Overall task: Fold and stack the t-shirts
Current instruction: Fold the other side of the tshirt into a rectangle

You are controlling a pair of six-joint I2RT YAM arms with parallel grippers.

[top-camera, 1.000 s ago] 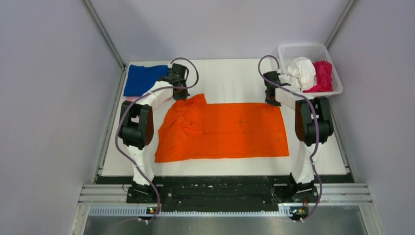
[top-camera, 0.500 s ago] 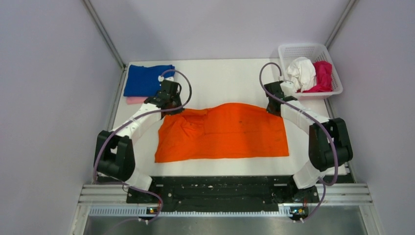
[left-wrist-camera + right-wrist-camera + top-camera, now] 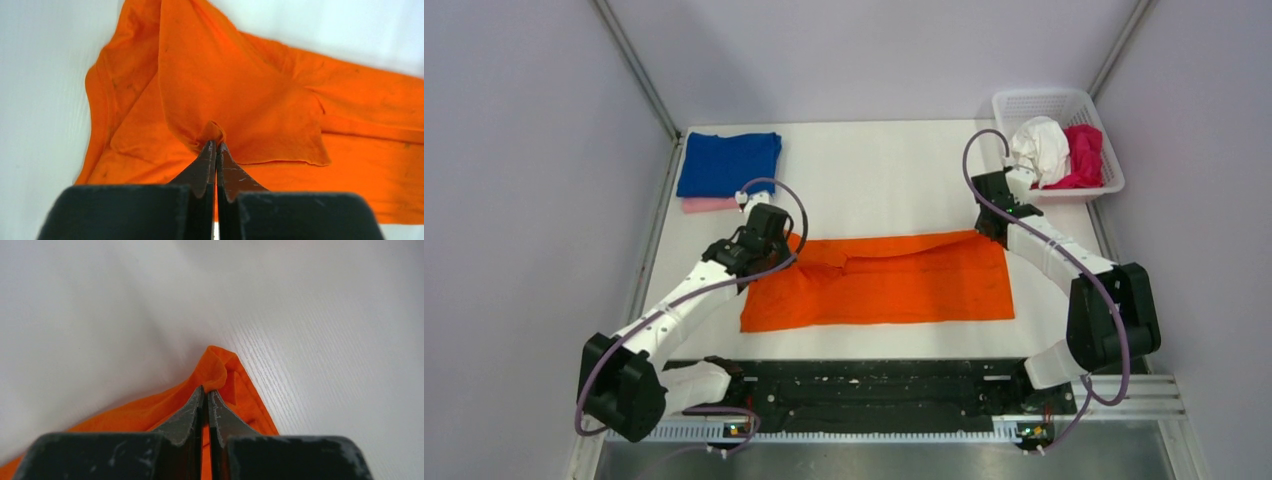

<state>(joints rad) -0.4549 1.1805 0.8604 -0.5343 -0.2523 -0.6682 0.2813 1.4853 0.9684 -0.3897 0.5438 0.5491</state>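
The bright orange t-shirt [image 3: 894,285] lies in the middle of the table, its far edge lifted off the table. My left gripper [image 3: 774,242] is shut on the shirt's far left edge [image 3: 215,131]. My right gripper [image 3: 992,228] is shut on its far right corner [image 3: 216,371]. A folded royal blue shirt [image 3: 727,163] lies on a pale pink one [image 3: 707,205] at the far left. A white shirt [image 3: 1041,148] and a magenta shirt [image 3: 1083,155] lie crumpled in the basket.
The white lattice basket [image 3: 1044,100] stands at the table's far right corner. Grey walls close in on the left, right and back. The black rail [image 3: 874,380] with both arm bases runs along the near edge.
Both grippers have moved toward the near edge, drawing the orange shirt's far edge over itself. The shirt's visible depth has shrunk.
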